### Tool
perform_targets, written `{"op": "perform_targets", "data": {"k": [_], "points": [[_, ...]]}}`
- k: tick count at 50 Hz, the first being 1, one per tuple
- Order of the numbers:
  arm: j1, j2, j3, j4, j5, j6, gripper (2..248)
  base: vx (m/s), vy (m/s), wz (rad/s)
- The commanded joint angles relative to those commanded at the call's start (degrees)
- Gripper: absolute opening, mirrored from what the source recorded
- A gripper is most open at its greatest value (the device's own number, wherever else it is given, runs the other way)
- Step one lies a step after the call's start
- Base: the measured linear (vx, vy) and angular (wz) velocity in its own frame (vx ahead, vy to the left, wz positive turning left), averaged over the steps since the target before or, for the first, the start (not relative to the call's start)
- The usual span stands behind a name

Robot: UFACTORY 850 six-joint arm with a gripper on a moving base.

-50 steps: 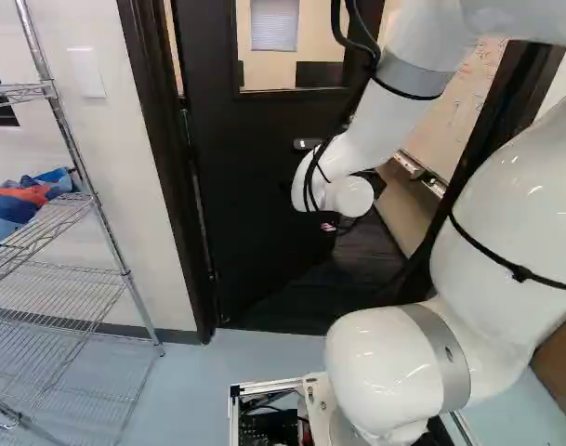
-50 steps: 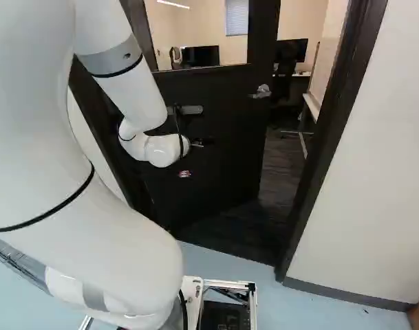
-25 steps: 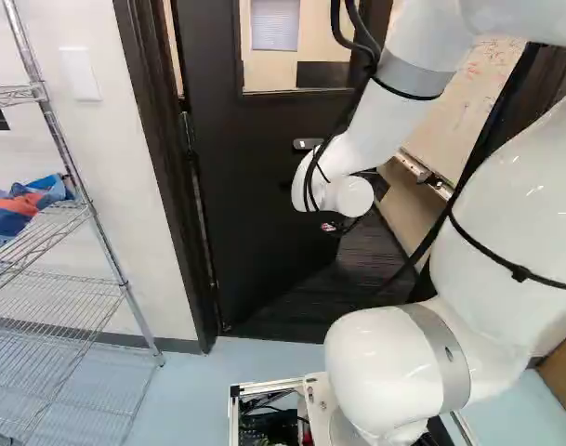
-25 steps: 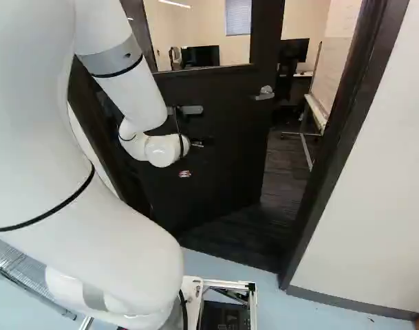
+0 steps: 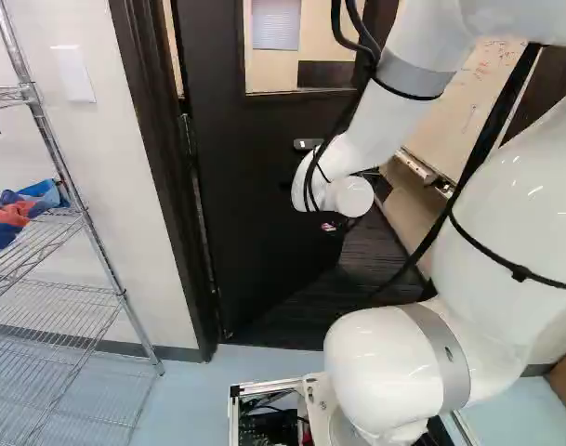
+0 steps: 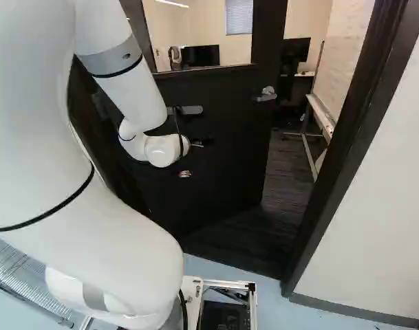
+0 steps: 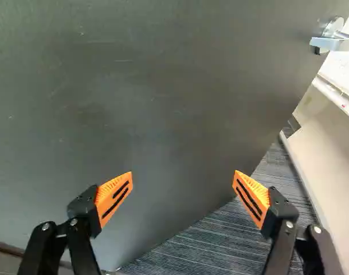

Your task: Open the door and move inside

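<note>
Holding the gripper [image 6: 197, 144] with fingers spread wide, orange pads [image 7: 116, 197] facing each other across a broad gap, gripping nothing. Facing the door [image 7: 117, 109] directly ahead of both fingertips; not confirming contact from these views. Comparing with the earlier frames: advancing the base, carrying the arm along in the same pose against its foot joint. Swinging the door farther from the jamb [image 6: 357, 137], widening the gap beyond the fingers.

Noting a near-black, flat, smooth face on the door, showing faint scuffs just beyond the fingers, a small sticker, a grey metal plate near the wrist, and a glass pane higher up. Seeing a bright metal lever handle [image 7: 334, 43] well out past the fingers, near the free edge.

Standing upright, running its long axis vertically; slanting away from the hinges at the left into the room, pointing its free edge inward. Observing striped carpet [image 7: 203, 249] past that edge, beside and behind one finger; farther out, a whiteboard [image 5: 468, 102] and, outside the doorway, a wire shelf [image 5: 46, 232].
</note>
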Motion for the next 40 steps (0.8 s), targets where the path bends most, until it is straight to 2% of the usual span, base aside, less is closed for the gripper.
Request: {"op": "perform_targets", "data": {"k": [18,40], "points": [[0.0,-0.17,-0.17,0.6,0.0,0.0,247,0.0,0.0,0.0],[0.38,-3.96,-3.96,8.56,0.0,0.0,247,0.0,0.0,0.0]]}}
